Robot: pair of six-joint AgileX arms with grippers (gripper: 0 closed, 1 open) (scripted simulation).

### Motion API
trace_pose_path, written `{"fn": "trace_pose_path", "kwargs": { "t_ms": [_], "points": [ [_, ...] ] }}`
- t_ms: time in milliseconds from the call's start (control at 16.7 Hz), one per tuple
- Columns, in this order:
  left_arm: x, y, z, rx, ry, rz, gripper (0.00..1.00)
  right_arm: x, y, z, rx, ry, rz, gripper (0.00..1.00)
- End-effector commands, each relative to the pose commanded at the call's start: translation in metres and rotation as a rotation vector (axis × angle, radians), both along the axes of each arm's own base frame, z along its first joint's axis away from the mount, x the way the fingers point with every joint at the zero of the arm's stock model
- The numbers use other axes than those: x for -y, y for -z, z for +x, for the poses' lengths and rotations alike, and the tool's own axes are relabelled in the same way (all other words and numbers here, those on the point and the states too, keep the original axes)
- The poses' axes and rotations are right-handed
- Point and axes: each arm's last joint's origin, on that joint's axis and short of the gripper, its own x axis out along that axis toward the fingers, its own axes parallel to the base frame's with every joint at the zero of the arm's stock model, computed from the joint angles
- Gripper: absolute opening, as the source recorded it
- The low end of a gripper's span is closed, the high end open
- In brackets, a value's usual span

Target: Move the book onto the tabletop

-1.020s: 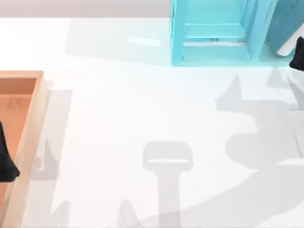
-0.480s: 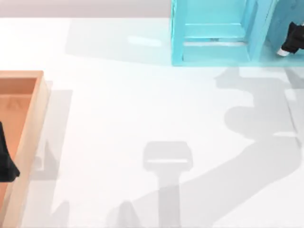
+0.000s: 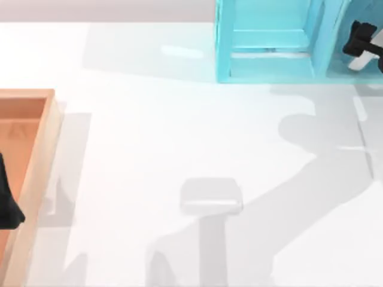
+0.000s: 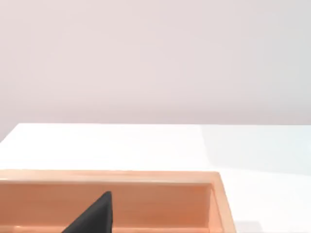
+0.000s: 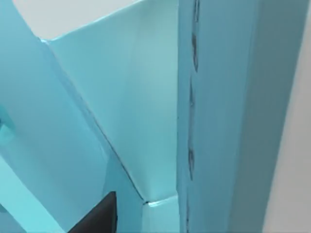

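The teal-blue book (image 3: 367, 13) leans in the right-hand compartment of the light-blue shelf (image 3: 263, 42) at the back right, its white page edges facing the table. My right gripper (image 3: 362, 37) is at the book's lower part, open, with nothing held. Up close, the right wrist view shows the book's darker teal cover (image 5: 223, 97) beside the paler shelf wall (image 5: 121, 97) and one black fingertip (image 5: 97, 218). The glossy white tabletop (image 3: 179, 131) spreads in front of the shelf. My left gripper (image 3: 7, 206) is parked, open, over the tray at the left edge.
An orange-brown wooden tray (image 3: 37, 149) with a raised rim lies along the left side, and its rim (image 4: 146, 177) also crosses the left wrist view. The shelf's upright dividers stand close around the book. Arm shadows fall across the table's middle and right.
My right gripper has moved a little farther into the shelf's right compartment, up against the book. The left arm and the book have not moved.
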Motion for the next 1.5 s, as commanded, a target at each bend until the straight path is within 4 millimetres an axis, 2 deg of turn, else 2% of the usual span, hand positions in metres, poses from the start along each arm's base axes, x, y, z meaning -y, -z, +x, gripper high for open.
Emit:
{"fn": "trace_pose_path", "kwargs": {
  "t_ms": [120,900,1500],
  "points": [
    [0.0000,0.0000,0.0000,0.000,0.000,0.000,1.00,0.0000,0.0000,0.0000,0.000,0.000,0.000,1.00],
    [0.0000,0.0000,0.0000,0.000,0.000,0.000,1.00,0.0000,0.0000,0.0000,0.000,0.000,0.000,0.02],
    [0.0000,0.0000,0.0000,0.000,0.000,0.000,1.00,-0.0030,0.0045,-0.0016,-0.015,-0.006,0.007,0.00]
  ]
}}
